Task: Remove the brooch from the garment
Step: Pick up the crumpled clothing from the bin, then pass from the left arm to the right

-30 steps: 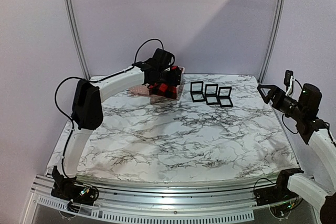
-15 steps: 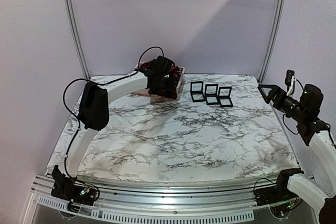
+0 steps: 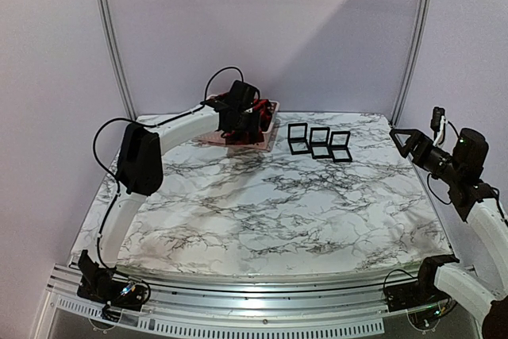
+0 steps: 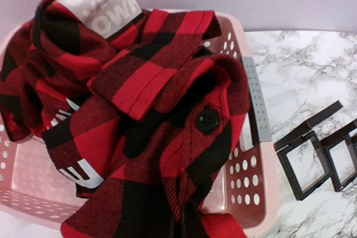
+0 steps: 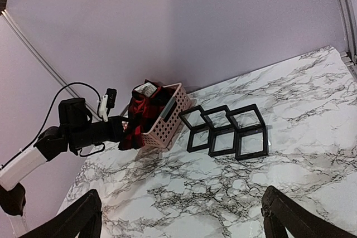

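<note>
Left gripper [image 5: 121, 131] is pinching a fold of the plaid flannel shirt [image 4: 139, 115], which is spilling over the pink basket [image 4: 245, 188] at the table's back left. The brooch isn't showing, so lifting and spreading is looking like the next call. Right gripper [image 3: 402, 142] is hovering, jaws wide.

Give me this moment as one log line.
left claw shut on garment in basket | right claw open | brooch not visible
</note>
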